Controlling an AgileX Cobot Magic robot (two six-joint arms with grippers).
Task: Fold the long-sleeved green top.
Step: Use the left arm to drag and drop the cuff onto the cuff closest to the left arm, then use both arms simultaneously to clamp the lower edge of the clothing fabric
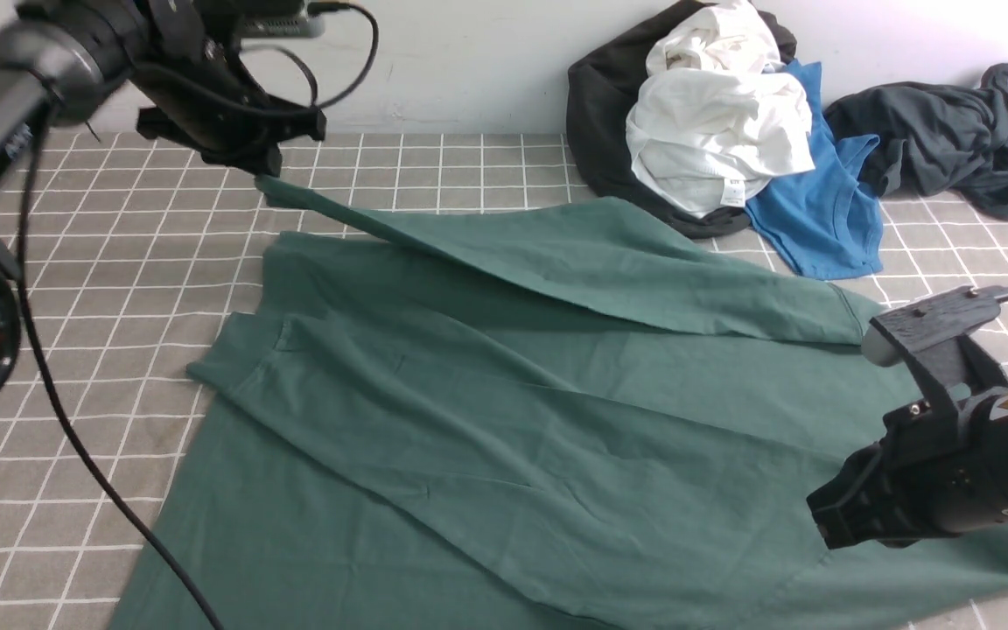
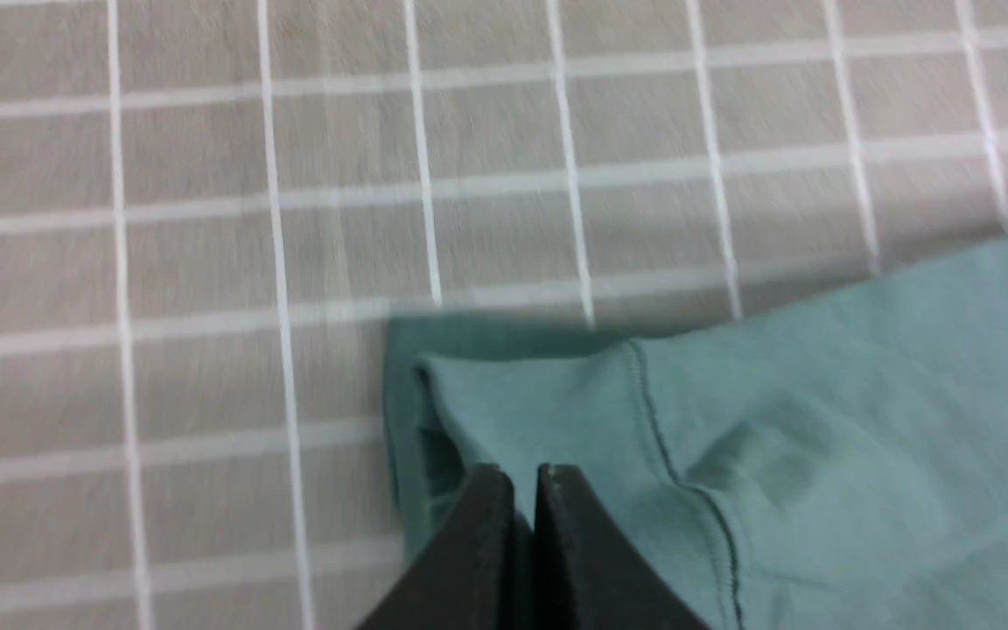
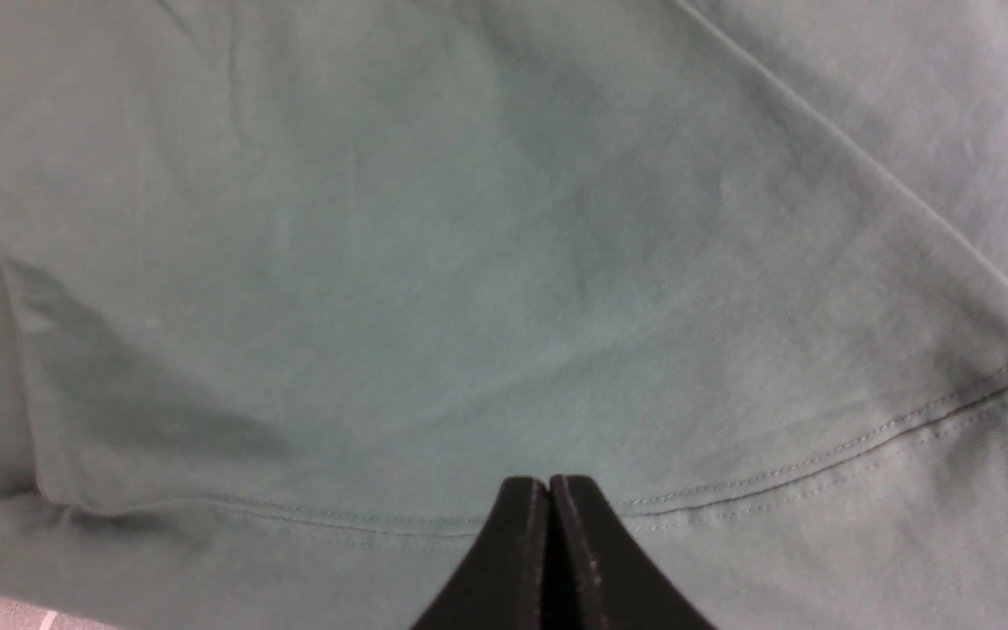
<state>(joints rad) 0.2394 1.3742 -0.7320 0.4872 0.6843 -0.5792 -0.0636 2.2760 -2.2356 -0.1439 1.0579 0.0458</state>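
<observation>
Grey checked cloth [image 1: 119, 350] covers the worktop under a white wall, and a heap of other clothes, a white garment [image 1: 714, 131] and a bright blue shirt [image 1: 819, 210] among them, sits at the far right corner. Across the middle and the near edge lies the green long-sleeved top [image 1: 469, 420], spread out but creased. One sleeve [image 1: 556, 254] runs from the right side up toward the far left corner.

My left gripper [image 1: 261, 168] is closed on the cuff [image 2: 539, 411] of that sleeve, pinching it just inside the stitched hem. From the front the sleeve rises off the cloth to meet it. My right gripper [image 3: 548, 481] hangs low over the body of the top near the right edge, by a line of double stitching. Its jaws are pressed together, and no cloth is caught between them.

I judge this to be the sleeve fold, with the grasp made and the carry not yet done. Next I should lift the cuff a little and bring it inward over the body, laying the sleeve flat without dragging the rest askew. My right side could hold the body down meanwhile.
</observation>
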